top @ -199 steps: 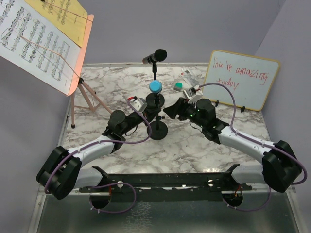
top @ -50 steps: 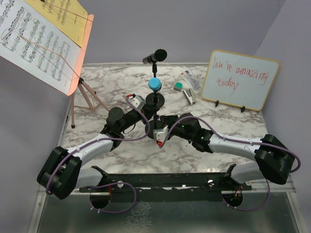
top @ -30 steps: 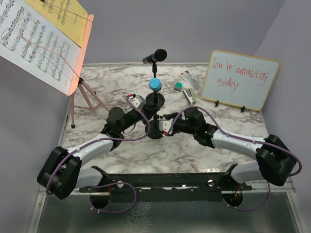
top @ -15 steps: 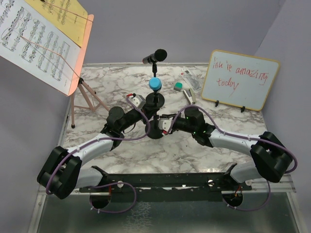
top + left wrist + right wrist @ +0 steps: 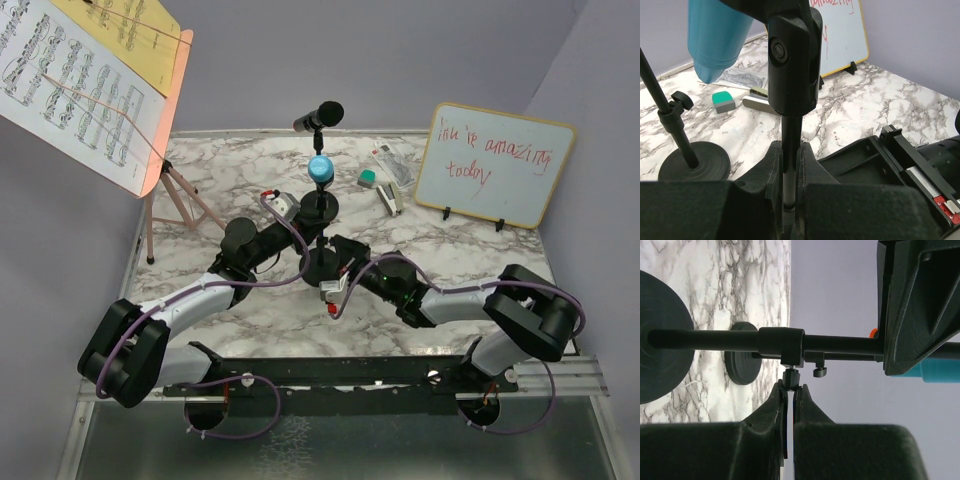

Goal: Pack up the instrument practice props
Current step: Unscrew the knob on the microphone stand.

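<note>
Two holds shared the near mic pole (image 5: 791, 129) at mid-table: the left gripper (image 5: 790, 162) clamped its shaft below the blue microphone (image 5: 715, 40) to steady it, while the right gripper (image 5: 790, 391) pinched its small knob (image 5: 791, 375), probably to loosen it.

Mic poles (image 5: 320, 207) stand between music rack (image 5: 172, 100) and whiteboard (image 5: 497, 165).
</note>
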Controlling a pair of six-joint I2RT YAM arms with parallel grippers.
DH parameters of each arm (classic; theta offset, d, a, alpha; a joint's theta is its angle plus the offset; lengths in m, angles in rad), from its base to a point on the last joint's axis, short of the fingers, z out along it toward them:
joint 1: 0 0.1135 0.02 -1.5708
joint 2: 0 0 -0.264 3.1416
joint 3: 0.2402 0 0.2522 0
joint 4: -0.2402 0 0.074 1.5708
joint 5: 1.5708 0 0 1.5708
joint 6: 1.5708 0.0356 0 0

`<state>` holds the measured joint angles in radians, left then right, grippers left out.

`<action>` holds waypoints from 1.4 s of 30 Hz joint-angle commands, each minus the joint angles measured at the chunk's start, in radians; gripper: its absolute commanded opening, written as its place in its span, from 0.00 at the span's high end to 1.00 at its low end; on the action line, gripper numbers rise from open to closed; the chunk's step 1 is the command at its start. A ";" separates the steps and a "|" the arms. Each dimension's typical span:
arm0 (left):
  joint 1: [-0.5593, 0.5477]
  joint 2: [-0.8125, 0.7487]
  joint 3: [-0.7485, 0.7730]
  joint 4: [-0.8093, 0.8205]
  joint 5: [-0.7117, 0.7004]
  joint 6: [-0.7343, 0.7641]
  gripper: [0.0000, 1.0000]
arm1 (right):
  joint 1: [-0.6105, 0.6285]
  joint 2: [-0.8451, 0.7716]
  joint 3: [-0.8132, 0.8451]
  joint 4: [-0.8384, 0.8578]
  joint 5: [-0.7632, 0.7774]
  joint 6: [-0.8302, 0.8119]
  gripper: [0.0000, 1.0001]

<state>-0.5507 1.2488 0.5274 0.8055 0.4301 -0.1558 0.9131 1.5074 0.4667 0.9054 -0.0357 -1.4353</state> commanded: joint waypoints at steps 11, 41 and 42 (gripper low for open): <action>-0.005 0.015 -0.007 -0.068 0.007 -0.009 1.00 | 0.007 -0.156 0.070 -0.335 0.028 0.456 0.56; -0.003 0.006 -0.020 -0.066 -0.029 0.013 1.00 | -0.394 0.031 0.135 -0.001 -0.589 2.523 0.39; -0.003 0.005 -0.019 -0.066 -0.028 0.013 1.00 | -0.394 0.047 0.140 0.007 -0.601 2.537 0.40</action>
<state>-0.5518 1.2453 0.5262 0.8032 0.4210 -0.1410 0.5289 1.4986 0.6102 0.7738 -0.5243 0.9081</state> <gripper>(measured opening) 0.104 0.619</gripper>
